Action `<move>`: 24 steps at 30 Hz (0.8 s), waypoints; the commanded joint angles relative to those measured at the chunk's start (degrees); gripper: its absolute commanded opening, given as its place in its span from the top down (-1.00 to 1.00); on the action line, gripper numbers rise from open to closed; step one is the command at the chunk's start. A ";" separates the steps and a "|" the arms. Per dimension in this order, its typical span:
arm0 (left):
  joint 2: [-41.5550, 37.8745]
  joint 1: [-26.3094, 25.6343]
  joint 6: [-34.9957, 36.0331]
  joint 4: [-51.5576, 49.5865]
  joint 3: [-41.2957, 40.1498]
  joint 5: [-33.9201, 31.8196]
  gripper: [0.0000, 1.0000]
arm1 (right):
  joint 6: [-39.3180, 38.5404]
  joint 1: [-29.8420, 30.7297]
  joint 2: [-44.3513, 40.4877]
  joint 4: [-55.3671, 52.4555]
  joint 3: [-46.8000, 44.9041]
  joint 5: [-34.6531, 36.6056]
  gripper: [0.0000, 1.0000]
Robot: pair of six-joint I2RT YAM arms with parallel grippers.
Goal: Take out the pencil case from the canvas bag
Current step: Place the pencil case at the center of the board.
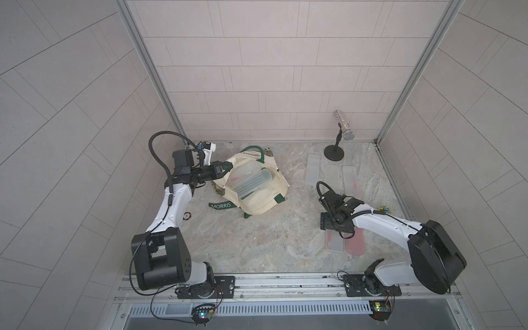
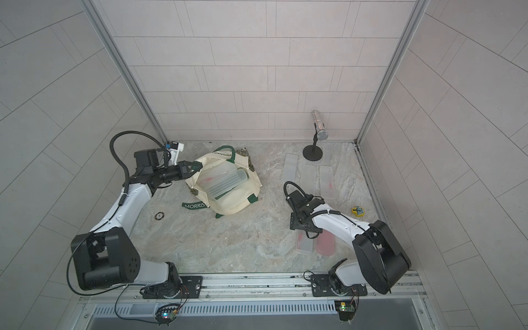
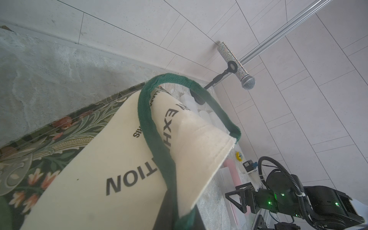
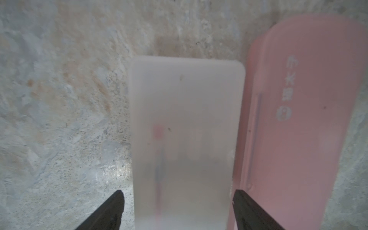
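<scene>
Toward the worktop's [image 1: 257, 243] far left corner lies the canvas bag [image 1: 265, 200], mouth open, clear cases [image 1: 248, 181] stacked inside, the left tool [image 1: 223, 169] clamped on its left rim. Open worktop separates it from the frosted pencil case [image 4: 187, 119] near the right edge, beside a pink case [image 4: 308, 139]. The right tool [image 4: 178, 199] straddles it, fingers apart.

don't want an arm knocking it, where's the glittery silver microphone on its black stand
In both top views the glittery silver microphone stands at the far right corner of the table, just beyond three frosted translucent pencil cases.
</scene>
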 commanded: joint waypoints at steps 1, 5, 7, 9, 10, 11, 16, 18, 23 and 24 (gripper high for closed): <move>0.23 0.53 0.39 1.13 0.50 0.22 1.00 | -0.89 -0.16 -2.33 -2.11 1.79 0.64 -0.81; 0.28 0.53 0.54 1.00 0.55 0.15 1.00 | -2.56 -0.02 -4.44 -0.14 3.18 -1.50 -0.96; -0.11 0.53 0.62 0.66 0.79 -0.02 1.00 | -4.29 0.00 -6.20 4.56 1.94 -5.05 -0.99; -0.58 0.54 0.60 0.62 0.80 -0.14 1.00 | -5.16 0.24 -8.36 8.33 0.77 -7.14 -0.99; -0.68 0.53 0.63 0.66 0.81 -0.25 1.00 | -5.24 0.58 -9.44 9.22 0.61 -7.06 -0.99; -0.68 0.56 0.63 0.68 0.74 -0.33 1.00 | -5.35 0.68 -10.31 9.92 0.50 -6.85 -0.99; -0.24 0.53 0.39 0.30 1.03 -0.26 1.00 | -6.98 2.69 -15.12 15.01 0.24 -5.58 -0.99; -0.33 0.52 0.47 0.34 0.95 -0.25 1.00 | -6.74 3.70 -16.38 17.83 -0.23 -5.67 -0.99; -0.65 0.53 0.59 0.16 0.97 -0.42 1.00 | -5.57 6.93 -16.17 27.95 -1.47 -9.79 -0.99; -0.76 0.53 0.63 0.09 1.09 -0.41 1.00 | -4.93 8.06 -15.58 29.53 -1.26 -9.79 -0.99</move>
